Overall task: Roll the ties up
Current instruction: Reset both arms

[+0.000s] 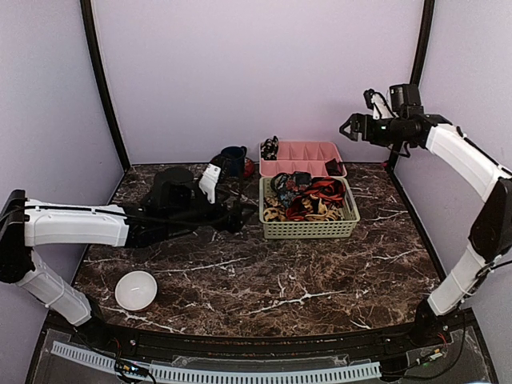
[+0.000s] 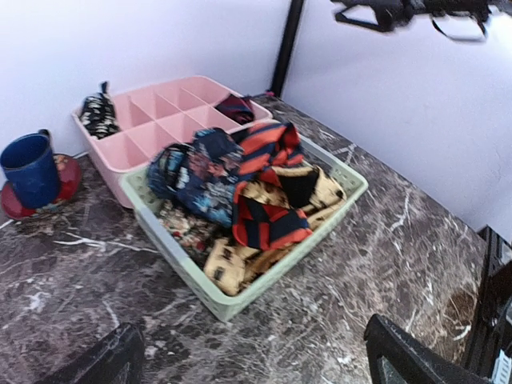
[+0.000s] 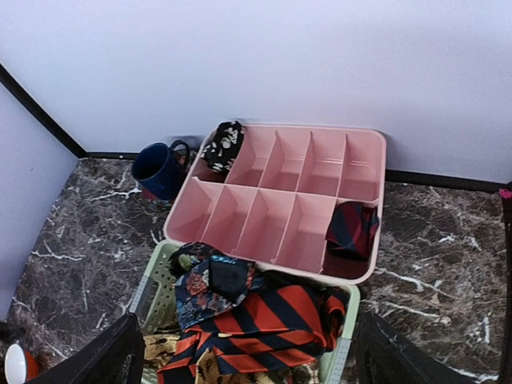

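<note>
Counter (image 1: 264, 280) of dark, white-veined stone carries everything. The left arm (image 1: 76, 224) lies low across its left half, reaching toward the middle. The right arm (image 1: 464, 156) is raised high at the far right, above the counter.

A green basket (image 1: 308, 230) sits right of centre at the back, with loose ties (image 3: 272, 320) heaped in it: red-and-black striped on top, a blue floral one (image 3: 204, 288) at its left, and tan patterned ones (image 2: 296, 188) beneath. A pink tray (image 1: 308, 152) with compartments stands just behind the basket, against its far edge.

The left tool (image 2: 256, 360) hovers near the basket's left side, its fingers spread wide and holding nothing. The right tool (image 1: 350, 128) hangs in the air above the tray, also spread wide and empty.

A white bowl (image 1: 135, 290) rests near the front left. A blue mug (image 3: 158, 170) stands on a red saucer (image 2: 64, 180) just left of the tray.

Two small coils sit in the tray. A black-and-white coil (image 3: 224, 144) fills the far-left compartment. A dark-and-red coil (image 3: 352, 228) lies in the near-right one.
</note>
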Robot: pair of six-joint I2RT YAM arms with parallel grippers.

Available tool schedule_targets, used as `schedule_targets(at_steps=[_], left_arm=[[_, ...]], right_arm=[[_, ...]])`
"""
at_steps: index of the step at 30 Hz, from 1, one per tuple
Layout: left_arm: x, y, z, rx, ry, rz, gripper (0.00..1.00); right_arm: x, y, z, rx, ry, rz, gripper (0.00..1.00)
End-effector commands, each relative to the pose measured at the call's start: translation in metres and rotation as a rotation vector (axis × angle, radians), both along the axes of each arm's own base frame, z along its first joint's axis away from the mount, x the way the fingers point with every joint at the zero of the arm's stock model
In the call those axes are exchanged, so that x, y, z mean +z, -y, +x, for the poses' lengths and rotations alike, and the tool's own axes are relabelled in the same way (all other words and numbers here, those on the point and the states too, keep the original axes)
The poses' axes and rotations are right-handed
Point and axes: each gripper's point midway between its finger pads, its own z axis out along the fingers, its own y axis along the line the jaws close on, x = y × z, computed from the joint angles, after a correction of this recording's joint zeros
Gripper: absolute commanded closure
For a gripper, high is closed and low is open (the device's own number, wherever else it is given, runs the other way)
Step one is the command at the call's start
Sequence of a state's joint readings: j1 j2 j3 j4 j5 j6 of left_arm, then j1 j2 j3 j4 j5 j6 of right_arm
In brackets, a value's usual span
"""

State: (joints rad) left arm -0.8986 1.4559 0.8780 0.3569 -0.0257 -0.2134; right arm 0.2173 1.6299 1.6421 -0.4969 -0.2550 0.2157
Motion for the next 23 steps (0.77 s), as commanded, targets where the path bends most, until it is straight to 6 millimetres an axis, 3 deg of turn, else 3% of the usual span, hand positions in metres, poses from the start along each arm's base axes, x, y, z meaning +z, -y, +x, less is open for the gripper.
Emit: schedule_targets(at_steps=[1,4,8,14,18,23], left_arm=[[0.014,-0.04,0.015,0.133,-0.062,0.02,0.01],[0.01,-0.06,0.019,0.188,-0.09,0.026,0.01],[-0.019,-0.083,0.011,0.256,-0.153,0.039,0.01],[-0.058,-0.098,-0.004,0.302,-0.249,0.009,0.01],[-0.068,-0.103,-0.002,0.333,-0.265,0.025,0.01],[-0.068,-0.1,0.002,0.337,-0.265,0.029,0.01]], right_arm=[[0.001,-0.011,-0.044,0.062,0.038,0.106,0.07],[-0.024,-0.015,-0.071,0.091,0.023,0.149,0.05],[-0.069,-0.021,-0.101,0.118,-0.026,0.199,0.02],[-0.109,-0.032,-0.127,0.151,-0.079,0.215,0.01],[-0.128,-0.036,-0.138,0.158,-0.113,0.242,0.01],[-0.126,-0.03,-0.136,0.131,-0.108,0.216,0.01]])
